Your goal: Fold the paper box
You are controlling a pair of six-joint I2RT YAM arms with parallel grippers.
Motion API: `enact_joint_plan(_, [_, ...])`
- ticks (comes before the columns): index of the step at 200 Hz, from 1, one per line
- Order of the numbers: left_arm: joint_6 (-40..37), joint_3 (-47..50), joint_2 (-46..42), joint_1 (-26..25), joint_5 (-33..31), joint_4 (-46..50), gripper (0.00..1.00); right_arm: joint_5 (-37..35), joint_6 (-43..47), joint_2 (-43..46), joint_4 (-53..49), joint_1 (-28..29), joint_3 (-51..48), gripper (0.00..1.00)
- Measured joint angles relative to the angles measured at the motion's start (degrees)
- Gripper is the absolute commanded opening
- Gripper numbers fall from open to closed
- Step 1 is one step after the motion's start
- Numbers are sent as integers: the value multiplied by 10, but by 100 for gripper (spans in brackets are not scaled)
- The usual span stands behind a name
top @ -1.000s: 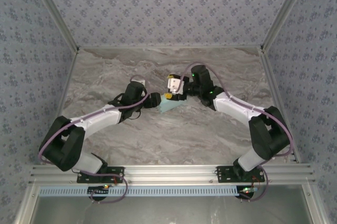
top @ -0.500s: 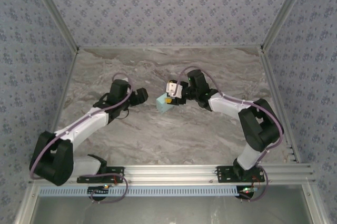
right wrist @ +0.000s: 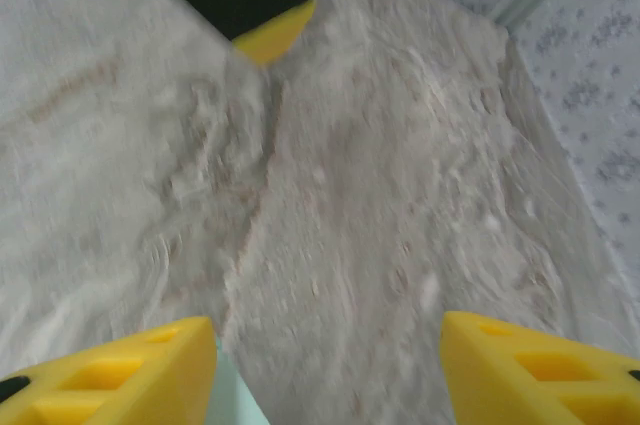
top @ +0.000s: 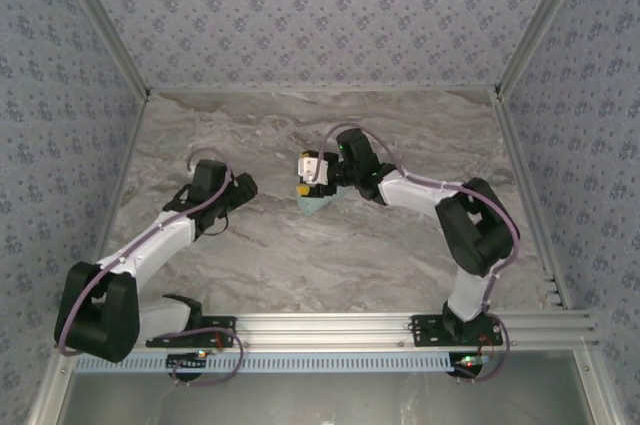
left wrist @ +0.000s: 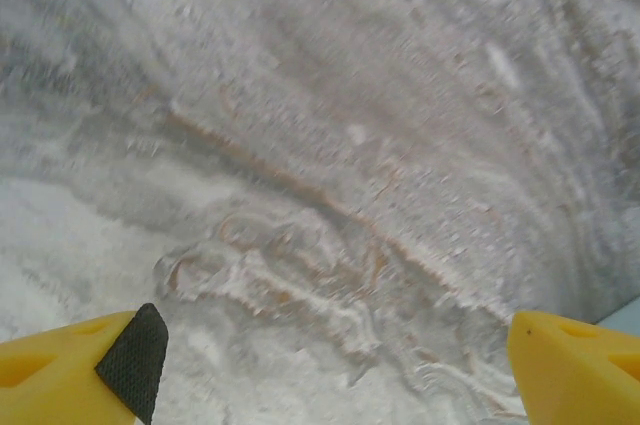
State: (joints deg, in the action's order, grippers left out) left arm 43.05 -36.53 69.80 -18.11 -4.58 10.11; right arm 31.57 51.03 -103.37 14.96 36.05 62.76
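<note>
Paper box point(top: 316, 202) is down at the marble table point(top: 300, 275), below the tips of the right gripper point(top: 306, 188), as far as the overhead view tells. It's a small pale-blue shape that looks partly formed rather than a flat sheet, though the flaps are too small to read. From the right wrist, a sliver of blue card shows beside one yellow finger point(right wrist: 120, 365), with bare table across the rest of the gap. So the jaws stand apart, and they don't pinch a wall of the box, but whether they lean on it, I cannot tell.

Further out, the left gripper point(top: 243, 188) hangs well apart from the box, on the side away from the right gripper. Its wrist view shows the fingers spread wide with nothing but marble between them: released and empty.

My read is that we're mid-fold, with the right arm moving above the box and the left arm free. The next move calls for the right gripper to move off the box while the left stays away. It's thin card, so it needs a light, square approach or it creases.
</note>
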Motion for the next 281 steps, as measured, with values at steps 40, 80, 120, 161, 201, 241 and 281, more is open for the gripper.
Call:
enact_joint_plan(40, [1, 5, 2, 0, -2, 9, 92, -10, 10, 2, 16, 1, -3, 64])
enact_joint_plan(80, [2, 5, 2, 1, -2, 8, 92, -10, 13, 16, -15, 1, 7, 65])
enact_joint_plan(120, [2, 5, 2, 1, -2, 7, 92, -7, 13, 17, -25, 5, 23, 66])
enact_joint_plan(161, [1, 5, 5, 4, -4, 7, 92, -15, 7, 3, -6, 9, 6, 65])
enact_joint_plan(201, [-10, 5, 6, 9, -11, 9, 93, -41, -27, 44, 9, 9, -26, 67])
enact_joint_plan(241, [-43, 5, 8, 9, -8, 3, 95, -130, -173, 142, 28, 16, -26, 100])
enact_joint_plan(281, [-83, 7, -8, 9, -14, -2, 99, -441, -589, 195, -150, 53, 58, 100])
